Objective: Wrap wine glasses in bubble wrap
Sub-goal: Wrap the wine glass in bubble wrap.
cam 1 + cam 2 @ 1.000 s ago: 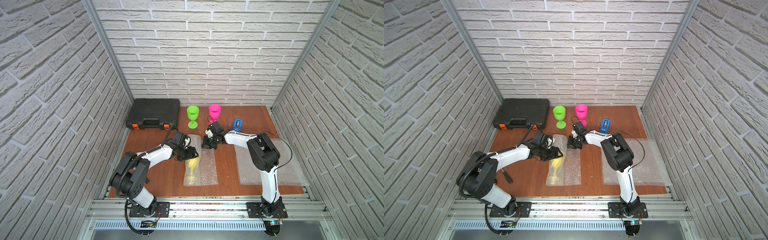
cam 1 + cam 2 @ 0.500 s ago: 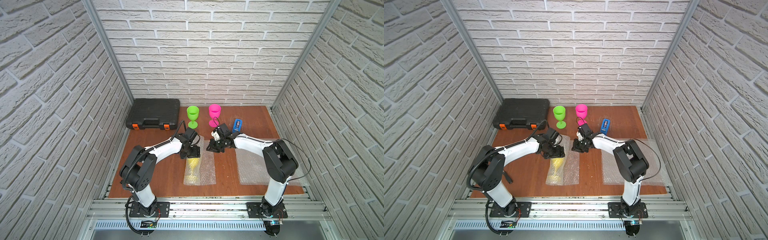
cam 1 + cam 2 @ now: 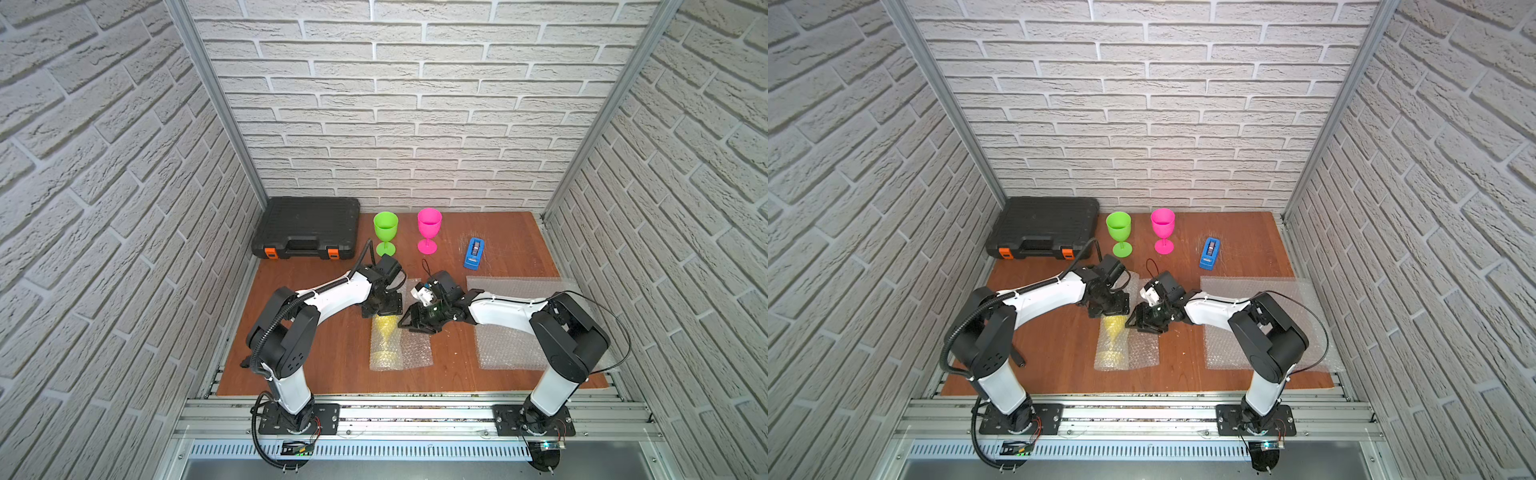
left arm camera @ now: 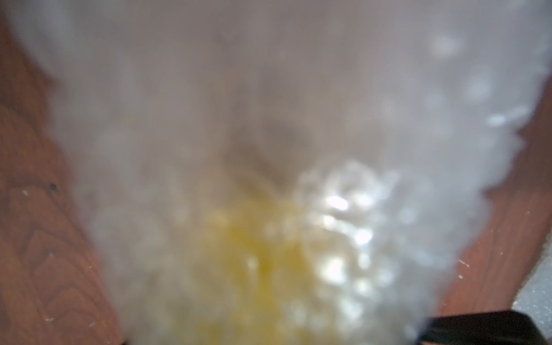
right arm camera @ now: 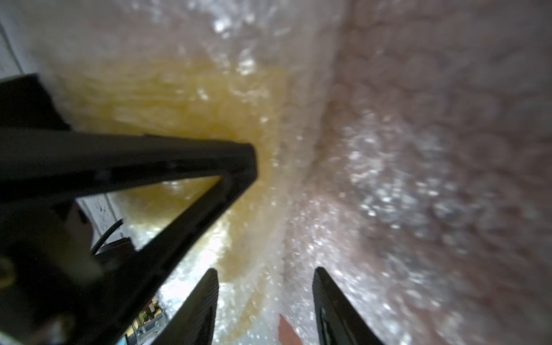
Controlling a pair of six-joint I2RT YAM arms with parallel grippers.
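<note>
A yellow wine glass point(image 3: 385, 337) lies on its side, rolled in a sheet of bubble wrap point(image 3: 415, 347) at the table's middle; in both top views it shows yellow through the film point(image 3: 1113, 334). My left gripper point(image 3: 384, 308) sits over the glass's far end, jaws wide, one finger point(image 4: 478, 328) at the frame's edge, and the wrapped glass point(image 4: 260, 254) fills its wrist view. My right gripper point(image 3: 409, 323) is at the wrap's right edge, open point(image 5: 265, 270) with the film just beyond its tips. The green glass point(image 3: 385, 232) and the pink glass point(image 3: 429, 229) stand upright at the back.
A black case point(image 3: 307, 227) lies at the back left and a blue tape dispenser point(image 3: 473, 253) at the back right. A second bubble wrap sheet point(image 3: 511, 349) is spread under my right arm. The left gripper's black finger point(image 5: 179, 155) crosses the right wrist view.
My right gripper has opened and come toward the front along the wrap's right edge. The left gripper has turned slightly over the glass and opened a little wider.
</note>
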